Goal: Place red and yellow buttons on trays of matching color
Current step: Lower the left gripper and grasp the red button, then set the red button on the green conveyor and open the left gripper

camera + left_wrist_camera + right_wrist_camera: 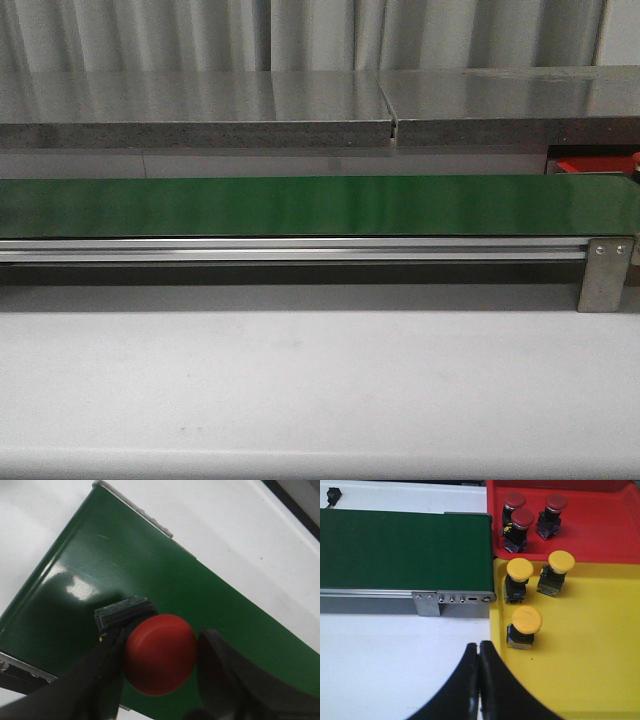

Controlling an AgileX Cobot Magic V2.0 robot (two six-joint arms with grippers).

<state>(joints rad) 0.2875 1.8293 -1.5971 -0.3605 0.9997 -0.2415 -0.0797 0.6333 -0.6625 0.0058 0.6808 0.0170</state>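
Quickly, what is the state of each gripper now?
Left gripper: closed on a red button.
Right gripper: closed, holding nothing.

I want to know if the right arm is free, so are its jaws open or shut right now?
Shut and empty. In the right wrist view the right gripper has its jaws pressed together, nothing between them, over the white table beside the yellow tray.

Light was even and fairly bright in all three views, coming from overhead: soft pale streaks of glare lay across the green belt in the front view, and a brighter patch shone on it in the left wrist view. The red button and the dark jaws beside it were close and blurred. The yellow tray and its buttons were sharp, with short soft shadows.
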